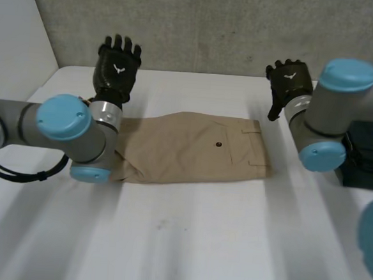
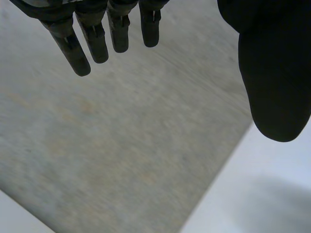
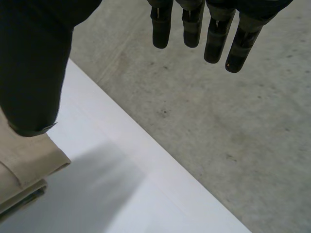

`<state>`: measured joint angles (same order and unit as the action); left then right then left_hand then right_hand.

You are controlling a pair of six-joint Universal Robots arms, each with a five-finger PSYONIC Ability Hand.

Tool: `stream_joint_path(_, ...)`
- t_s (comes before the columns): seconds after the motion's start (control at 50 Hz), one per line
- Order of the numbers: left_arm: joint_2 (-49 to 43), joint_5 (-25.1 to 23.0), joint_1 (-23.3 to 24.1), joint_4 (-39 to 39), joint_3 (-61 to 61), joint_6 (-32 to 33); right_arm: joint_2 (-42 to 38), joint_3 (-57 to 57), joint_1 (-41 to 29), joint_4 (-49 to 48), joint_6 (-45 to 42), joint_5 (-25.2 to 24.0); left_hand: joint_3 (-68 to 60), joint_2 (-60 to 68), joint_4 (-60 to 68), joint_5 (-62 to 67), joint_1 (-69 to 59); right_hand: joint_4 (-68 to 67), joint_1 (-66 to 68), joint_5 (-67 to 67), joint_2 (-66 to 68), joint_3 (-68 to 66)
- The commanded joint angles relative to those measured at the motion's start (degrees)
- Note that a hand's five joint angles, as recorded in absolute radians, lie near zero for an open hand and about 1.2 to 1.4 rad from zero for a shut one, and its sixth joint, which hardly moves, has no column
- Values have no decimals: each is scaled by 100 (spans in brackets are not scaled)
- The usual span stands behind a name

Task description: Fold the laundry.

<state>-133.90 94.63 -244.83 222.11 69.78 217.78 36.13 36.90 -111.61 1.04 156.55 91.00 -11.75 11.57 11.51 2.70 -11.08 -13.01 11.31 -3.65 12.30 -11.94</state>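
Both empty with fingers straight, left hand (image 1: 118, 70) at ten and right hand (image 1: 288, 80) at two o'clock of the tan trousers (image 1: 192, 147) flat on the table (image 1: 198, 243), so I'd lower each evenly onto a short end

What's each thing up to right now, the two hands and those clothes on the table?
Tan trousers: folded, lying flat on the table, back pocket up.
Left hand: open, holding nothing, clear of the trousers.
Right hand: open, holding nothing, clear of the trousers.
Dark bundle: lying off to the right, untouched.
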Motion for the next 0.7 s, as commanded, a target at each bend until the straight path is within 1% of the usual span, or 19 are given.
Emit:
stream_joint_path(0.02,1541,64,50,316,1528,-165,2168,2249,51,212,139,-460,175,-157,-151,-270,108,301,-131,365,-230,194)
stream_joint_path(0.08,1972,38,41,114,2178,-533,2469,3014,69,414,87,-864,170,-152,-146,-265,103,301,-131,365,-230,194)
stream_joint_path(0.12,2174,29,24,-113,2547,-910,2486,3383,78,598,121,-1057,137,-119,-113,-232,70,-193,362,-128,263,-299)
stream_joint_path(0.16,2245,20,23,-342,2733,-1193,2486,3630,104,643,130,-1137,120,-102,-96,-215,53,-346,516,-282,417,-453)
stream_joint_path(0.18,2280,20,23,-613,2864,-1455,2486,3840,156,617,130,-1181,120,-102,-96,-215,53,-530,700,-465,601,-636)
stream_joint_path(0.24,2307,2,15,-1028,2971,-1825,2408,4000,192,450,139,-1234,86,-68,-62,-181,19,-1068,1238,-1003,1139,-1174)
stream_joint_path(0.26,2307,-6,15,-1307,2980,-2053,2294,4062,201,284,139,-1243,69,-51,-45,-164,2,-1320,1489,-1255,1391,-1426)
stream_joint_path(0.32,2316,-41,-3,-1730,2962,-2379,1934,4036,218,-59,139,-1260,69,-51,-45,-164,2,-1624,1793,-1559,1694,-1730)
stream_joint_path(0.4,2324,-41,-3,-1899,2953,-2494,1635,3914,236,-332,165,-1261,69,-51,-45,-164,2,-1894,2063,-1829,1964,-2000)
stream_joint_path(0.54,2395,-41,-12,-1899,2953,-2486,1265,3711,297,-526,183,-1296,52,-34,-28,-147,-15,-2080,2249,-2015,2150,-2186)
stream_joint_path(0.62,2404,-33,-3,-1899,2953,-2495,1107,3632,297,-535,183,-1454,52,-34,-28,-147,-15,-2163,2333,-2099,2234,-2270)
stream_joint_path(0.7,2395,-41,15,-1899,2971,-2486,1045,3579,306,-596,183,-1612,52,-34,-28,-147,-15,-2851,3020,-2786,2922,-2957)
